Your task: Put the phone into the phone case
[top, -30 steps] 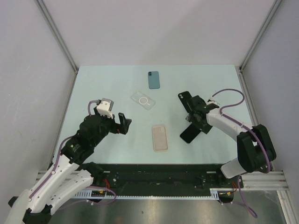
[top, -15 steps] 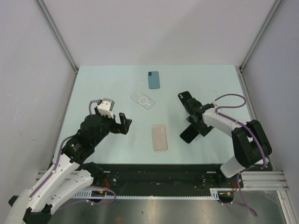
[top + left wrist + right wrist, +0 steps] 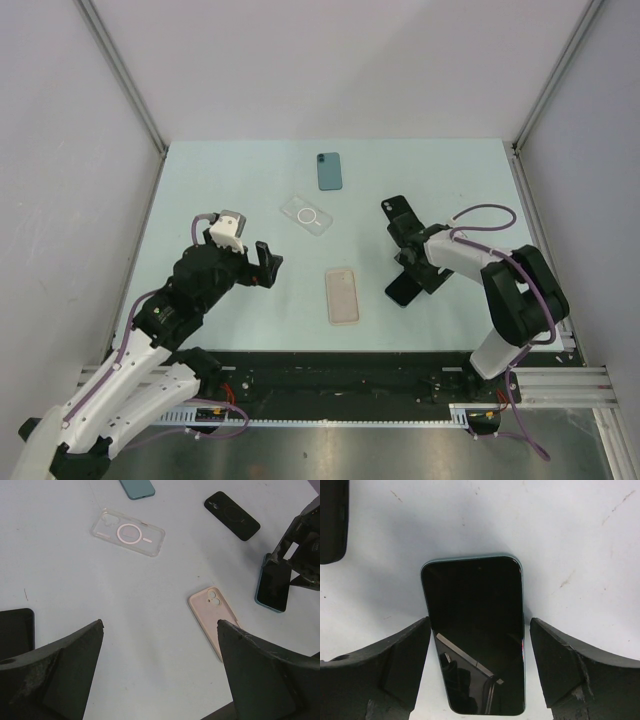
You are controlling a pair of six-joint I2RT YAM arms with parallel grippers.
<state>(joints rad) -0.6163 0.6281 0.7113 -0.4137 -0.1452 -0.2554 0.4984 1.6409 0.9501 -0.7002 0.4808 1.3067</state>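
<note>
Black fingers of the left gripper (image 3: 264, 264) stand fully apart and empty, hovering left of the pink phone case (image 3: 342, 296). I record no insertion yet: the phone sits outside every case (clear MagSafe case (image 3: 306, 214) and black case (image 3: 397, 210) included), so pick-up, carry and seating all remain. Further right, the phone (image 3: 475, 635) lies flat, screen up, between the right gripper (image 3: 410, 272) fingers (image 3: 390, 670), which straddle it closely with a small gap on the right, gripping nothing.
</note>
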